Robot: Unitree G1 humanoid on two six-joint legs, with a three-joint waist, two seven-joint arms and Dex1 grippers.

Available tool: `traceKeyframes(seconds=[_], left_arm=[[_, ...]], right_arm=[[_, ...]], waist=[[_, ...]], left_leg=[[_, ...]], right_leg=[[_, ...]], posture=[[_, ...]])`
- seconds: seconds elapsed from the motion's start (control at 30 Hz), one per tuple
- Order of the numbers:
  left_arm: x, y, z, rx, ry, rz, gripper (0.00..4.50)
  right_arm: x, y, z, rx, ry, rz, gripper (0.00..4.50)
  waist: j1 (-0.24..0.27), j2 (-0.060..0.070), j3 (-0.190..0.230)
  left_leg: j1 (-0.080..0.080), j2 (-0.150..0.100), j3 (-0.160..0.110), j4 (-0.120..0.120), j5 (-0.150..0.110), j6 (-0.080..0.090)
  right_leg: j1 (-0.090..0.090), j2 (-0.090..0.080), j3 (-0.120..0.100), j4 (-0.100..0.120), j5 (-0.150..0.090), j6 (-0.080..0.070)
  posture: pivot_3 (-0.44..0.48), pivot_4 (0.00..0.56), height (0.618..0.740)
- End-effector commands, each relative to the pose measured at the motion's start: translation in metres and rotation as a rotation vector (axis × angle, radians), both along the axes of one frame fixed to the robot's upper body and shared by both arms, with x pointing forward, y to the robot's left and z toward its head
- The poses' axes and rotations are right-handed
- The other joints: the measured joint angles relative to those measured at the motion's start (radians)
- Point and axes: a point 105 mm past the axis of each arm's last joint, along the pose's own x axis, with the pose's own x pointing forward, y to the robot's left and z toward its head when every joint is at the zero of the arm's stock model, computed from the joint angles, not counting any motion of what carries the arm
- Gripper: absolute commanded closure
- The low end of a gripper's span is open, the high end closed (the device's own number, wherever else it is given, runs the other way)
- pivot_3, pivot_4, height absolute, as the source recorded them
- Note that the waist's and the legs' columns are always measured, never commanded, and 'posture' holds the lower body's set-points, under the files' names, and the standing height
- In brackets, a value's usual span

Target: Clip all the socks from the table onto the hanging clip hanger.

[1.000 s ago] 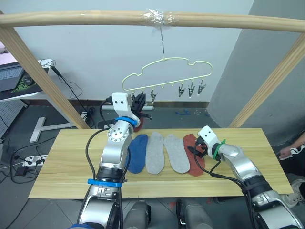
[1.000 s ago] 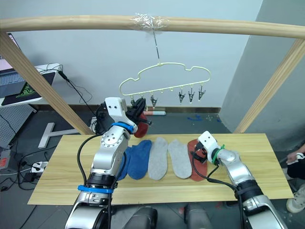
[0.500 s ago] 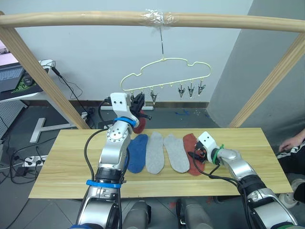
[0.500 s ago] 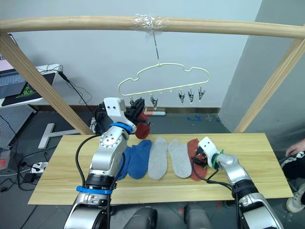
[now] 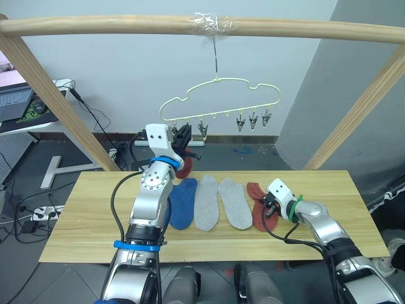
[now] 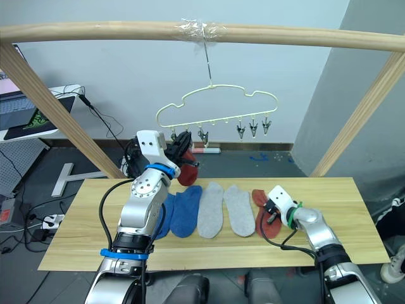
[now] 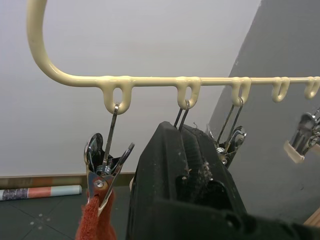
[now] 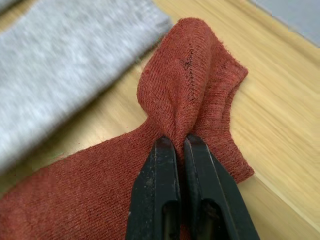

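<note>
Head stereo pair downward; wrist cameras close-up.

The pale yellow-green wire clip hanger (image 5: 218,100) hangs by its hook — one rust-red sock (image 7: 95,222) already in its end clip. On the light wooden plank table (image 5: 88,215) lie blue socks (image 5: 182,202), two light grey socks (image 5: 220,202) and a bunched rust-red sock (image 8: 165,150).

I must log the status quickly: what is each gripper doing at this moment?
Left gripper: jaws shut, up at the clip hanger, squeezing the second clip from the left end.
Right gripper: jaws shut on the rust red sock on the table.
</note>
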Motion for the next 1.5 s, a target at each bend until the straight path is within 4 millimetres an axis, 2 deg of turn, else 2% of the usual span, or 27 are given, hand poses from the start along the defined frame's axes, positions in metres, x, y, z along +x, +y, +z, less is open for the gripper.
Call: traceKeyframes(seconds=[0.03, 0.2, 0.33, 0.57, 0.7, 0.8, 0.9, 1.5], left_arm=[[-0.002, 0.001, 0.011, -0.063, -0.021, -0.014, 4.5], [-0.001, 0.005, 0.012, -0.172, 0.016, -0.044, 4.5], [-0.002, 0.008, 0.003, -0.401, 0.158, -0.12, 4.5], [-0.014, 0.003, 0.008, -0.593, 0.257, -0.243, 4.5], [-0.018, 0.001, 0.009, -0.583, 0.268, -0.262, 4.5], [-0.019, 0.001, 0.008, -0.581, 0.274, -0.26, 4.5], [-0.021, 0.0, 0.007, -0.585, 0.276, -0.268, 4.5], [-0.03, -0.006, 0.007, -0.585, 0.286, -0.303, 4.5]], right_arm=[[0.007, 0.007, 0.037, 0.028, -0.149, 0.07, 4.48], [0.001, 0.022, 0.065, 0.048, -0.241, 0.156, 4.48], [-0.016, 0.054, 0.087, 0.081, -0.278, 0.291, 4.48], [-0.016, 0.092, 0.1, 0.144, -0.296, 0.312, 4.48], [-0.009, 0.109, 0.107, 0.183, -0.309, 0.312, 4.48], [-0.006, 0.114, 0.11, 0.2, -0.314, 0.307, 4.48], [0.001, 0.125, 0.124, 0.227, -0.347, 0.315, 4.48], [0.003, 0.144, 0.14, 0.268, -0.373, 0.357, 4.48]], waist=[[-0.002, 0.0, 0.0], [-0.01, 0.0, 0.0], [-0.012, 0.0, 0.0], [-0.013, 0.0, 0.0], [-0.013, 0.0, 0.0], [-0.011, 0.0, 0.0], [-0.012, 0.0, 0.0], [-0.01, 0.0, 0.0]], left_leg=[[0.0, 0.0, 0.0, 0.0, 0.0, 0.0], [0.0, 0.0, -0.001, 0.0, 0.0, 0.0], [0.0, 0.0, -0.001, 0.0, 0.0, 0.0], [0.0, 0.001, -0.003, 0.0, 0.001, -0.001], [0.0, 0.0, -0.003, 0.0, 0.001, -0.002], [0.0, 0.0, -0.003, 0.0, 0.002, -0.003], [0.0, 0.0, -0.003, 0.0, 0.002, -0.003], [-0.001, 0.0, -0.003, -0.001, 0.002, -0.003]], right_leg=[[0.0, 0.0, 0.0, 0.0, 0.0, 0.0], [0.0, 0.0, -0.001, 0.0, 0.0, 0.0], [0.0, 0.0, -0.001, -0.001, 0.0, 0.001], [0.0, 0.0, 0.0, 0.0, -0.002, 0.003], [0.0, 0.0, -0.001, 0.0, 0.0, 0.0], [0.0, 0.0, -0.001, 0.0, 0.0, 0.0], [0.0, 0.0, -0.001, -0.001, 0.0, 0.0], [-0.001, 0.0, -0.001, -0.001, 0.0, 0.0]], posture=[[0.008, 0.2, 0.74], [0.004, 0.201, 0.74], [0.001, 0.201, 0.74], [0.003, 0.202, 0.74], [0.009, 0.2, 0.74], [0.009, 0.2, 0.74], [0.018, 0.198, 0.74], [0.037, 0.197, 0.74]])
